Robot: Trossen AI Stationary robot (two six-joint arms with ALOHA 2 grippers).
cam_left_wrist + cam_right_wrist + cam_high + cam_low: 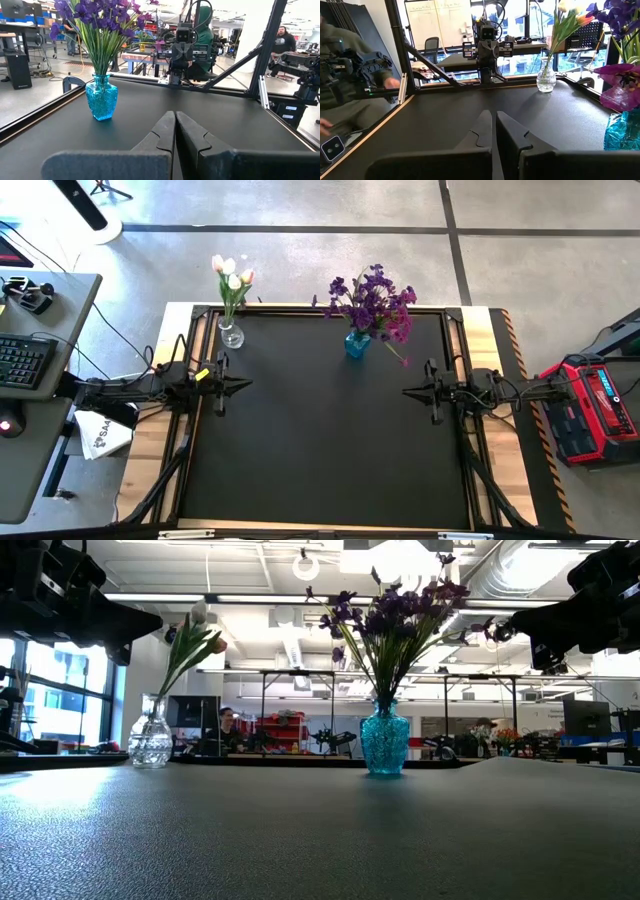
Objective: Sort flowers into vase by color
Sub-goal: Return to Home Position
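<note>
White and pink tulips (232,275) stand with their stems in a clear glass vase (231,335) at the mat's far left corner. Purple flowers (372,300) stand in a blue glass vase (357,343) at the far middle; one purple bloom (622,85) droops beside it. My left gripper (245,383) is shut and level at the mat's left edge, pointing right, and holds nothing. Opposite it, at the right edge, my right gripper (408,391) is shut too and holds nothing. In the wrist views both pairs of fingers, left (175,114) and right (493,114), lie closed together.
The black mat (330,440) lies bare between the arms, framed by dark rails (470,470). A desk with a keyboard (22,360) stands left of the table, a red case (590,405) right of it. A person (283,40) stands in the room beyond.
</note>
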